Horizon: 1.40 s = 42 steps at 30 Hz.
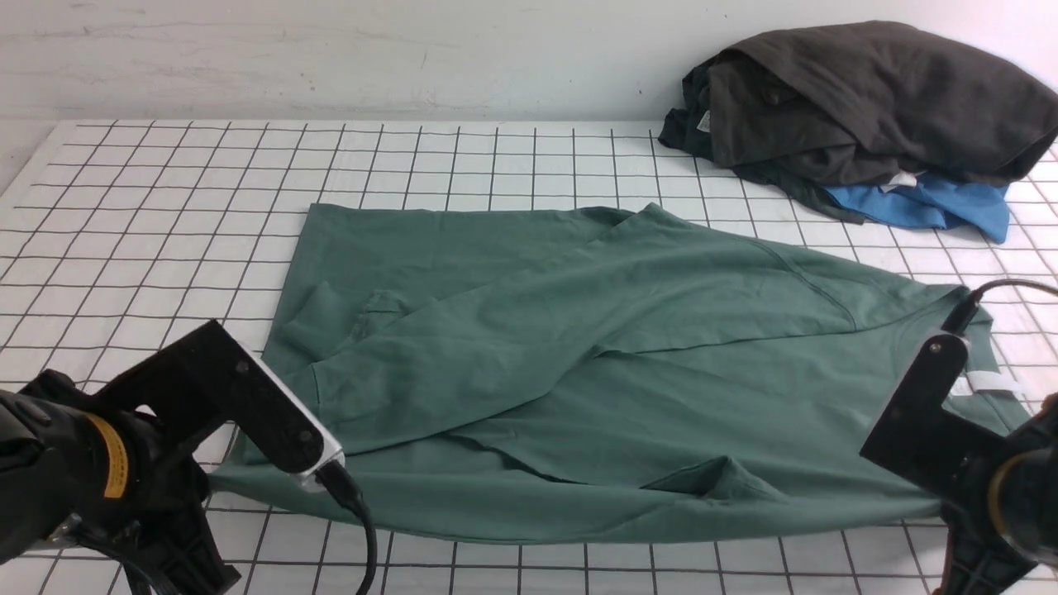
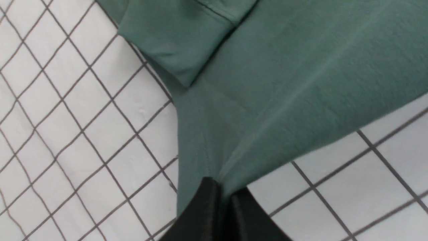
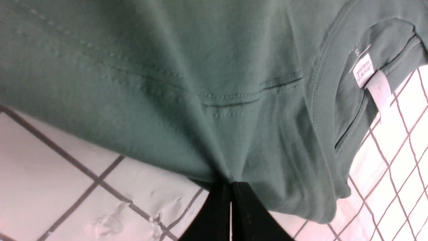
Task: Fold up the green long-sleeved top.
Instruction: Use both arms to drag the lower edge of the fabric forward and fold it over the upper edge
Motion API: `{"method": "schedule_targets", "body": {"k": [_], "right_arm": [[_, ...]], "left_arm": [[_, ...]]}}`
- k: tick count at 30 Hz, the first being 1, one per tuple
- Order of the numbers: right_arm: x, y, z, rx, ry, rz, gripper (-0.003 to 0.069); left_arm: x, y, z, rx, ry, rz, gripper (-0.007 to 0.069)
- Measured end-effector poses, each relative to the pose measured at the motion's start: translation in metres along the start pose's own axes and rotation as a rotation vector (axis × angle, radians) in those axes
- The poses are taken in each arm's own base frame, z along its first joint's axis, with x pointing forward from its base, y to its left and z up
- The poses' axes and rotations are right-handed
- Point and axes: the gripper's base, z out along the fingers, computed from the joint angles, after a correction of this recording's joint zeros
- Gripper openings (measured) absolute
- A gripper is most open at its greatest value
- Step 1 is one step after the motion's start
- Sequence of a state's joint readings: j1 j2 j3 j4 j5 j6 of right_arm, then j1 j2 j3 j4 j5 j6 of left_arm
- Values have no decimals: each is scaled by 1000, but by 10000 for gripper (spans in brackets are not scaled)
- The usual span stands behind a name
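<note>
Green cotton is pinched at both near corners. The left pincer [image 2: 224, 194] is closed tight on the hem corner of the green long-sleeved top [image 1: 579, 347], and the right pincer [image 3: 230, 183] is closed on the shoulder edge near the collar and its white neck label [image 3: 362, 69]. Each grip takes only a small bunch of cloth at the very fingertips. The main risk, as I judge it, is a corner slipping free if the arms pull apart too hard or lift at unequal pace, and the near edge would then drop skewed. Beyond the grips the top lies spread across the middle of the gridded tabletop [image 1: 165, 182], collar toward the robot's right, with its sleeves [image 1: 463, 364] folded loosely in over the body. Carrying the near edge over could drag or tumble those sleeves and leave lumps inside the fold. Farther off, at the far right corner, the dark grey-brown garment [image 1: 868, 91] sits heaped on a bright blue garment [image 1: 934, 207], near the top's far shoulder, so an overshoot might snag them.
</note>
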<state>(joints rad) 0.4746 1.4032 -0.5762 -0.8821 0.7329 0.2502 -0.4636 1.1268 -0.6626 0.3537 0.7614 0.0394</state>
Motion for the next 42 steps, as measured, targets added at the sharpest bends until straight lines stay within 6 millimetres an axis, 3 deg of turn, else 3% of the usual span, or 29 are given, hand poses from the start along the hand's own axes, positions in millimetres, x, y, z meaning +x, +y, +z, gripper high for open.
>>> {"method": "schedule_targets", "body": {"k": [3, 6, 9, 13, 15, 16, 18, 19, 21, 22, 25, 27, 28, 29, 33, 35, 37, 39, 42], "right_arm": [[-13, -16, -6, 24, -35, 2, -11], [-35, -51, -7, 83, -118, 71, -11], [-53, -86, 6, 121, -168, 132, -11], [-84, -124, 31, 157, -230, 150, -11], [-105, -141, 51, 180, -249, 116, -11], [-106, -141, 51, 182, -250, 111, -11], [-133, -157, 81, 213, -254, 68, -11], [-136, -161, 81, 224, -262, 67, -11], [-155, -169, 111, 231, -266, 79, -11], [-161, -172, 121, 229, -280, 110, -11], [-171, -183, 142, 209, -338, 229, 0], [-170, -187, 152, 191, -343, 296, 36], [-169, -187, 154, 188, -341, 302, 45], [-167, -188, 157, 178, -334, 336, 90], [-163, -190, 156, 169, -284, 381, 205], [-161, -192, 152, 165, -245, 423, 244], [-164, -199, 131, 135, -211, 540, 274], [-167, -199, 119, 93, -193, 582, 266], [-181, -185, 91, -117, -176, 552, 142]], "left_arm": [[-8, 10, -4, -44, -32, -82, 4], [-29, 35, -5, -91, -89, -218, 8], [-57, 64, 0, -133, -148, -297, 13], [-98, 103, 23, -172, -214, -352, 13], [-123, 125, 46, -190, -217, -367, 13], [-126, 127, 49, -191, -216, -369, 13], [-153, 149, 85, -205, -206, -384, 13], [-155, 151, 88, -206, -203, -385, 13], [-179, 168, 133, -218, -176, -394, 13], [-185, 172, 146, -221, -164, -396, 13], [-200, 181, 190, -238, -104, -405, 30], [-209, 187, 218, -250, -65, -426, 87], [-212, 189, 217, -257, -67, -433, 94], [-214, 190, 233, -260, -34, -451, 155], [-220, 201, 234, -249, -24, -546, 351], [-223, 206, 224, -234, -31, -571, 430], [-229, 214, 198, -219, -61, -571, 524], [-232, 215, 187, -195, -70, -570, 545], [-235, 204, 171, -38, -39, -534, 561]]}}
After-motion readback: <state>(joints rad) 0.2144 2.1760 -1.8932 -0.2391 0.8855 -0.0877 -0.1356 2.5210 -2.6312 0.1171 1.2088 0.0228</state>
